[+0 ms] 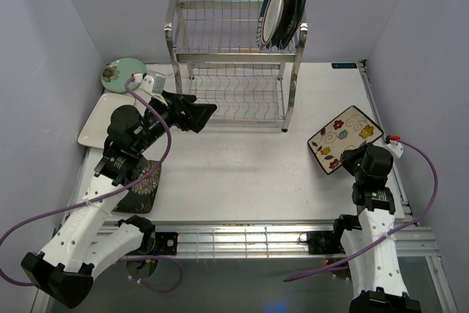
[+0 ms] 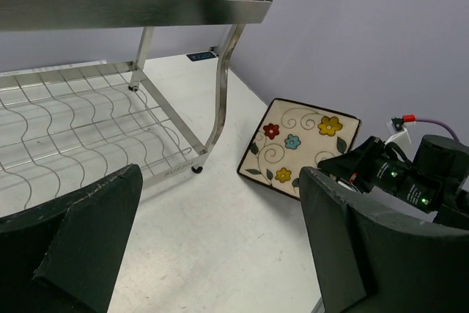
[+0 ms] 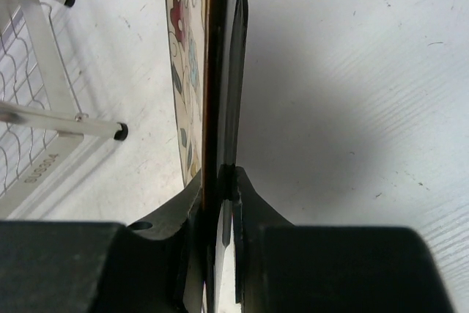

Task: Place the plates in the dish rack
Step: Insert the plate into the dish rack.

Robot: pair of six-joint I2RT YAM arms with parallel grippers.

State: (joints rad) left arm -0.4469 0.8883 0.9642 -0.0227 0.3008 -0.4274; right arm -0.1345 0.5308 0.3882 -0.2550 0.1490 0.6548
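Your R pincer (image 1: 352,156) is clamped on the near edge of the cream flowered plate (image 1: 346,137), which sits tilted at the right of the table (image 1: 242,174). L pincer (image 1: 205,117) gapes wide, nothing in it, just in front of the dish rack (image 1: 234,56), lower shelf. Other plates (image 1: 282,9) stand in the top tier, right end.

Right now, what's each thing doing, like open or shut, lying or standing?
Left hand: open, empty.
Flowered plate: gripped by its edge, tilted.
Right hand: shut on the flowered plate.
Dish rack: upright, plates in its top tier.
Racked plates: standing on edge.
Green plate: lying flat.
White rectangular plate: lying flat.
Dark floral plate: lying flat, partly hidden.
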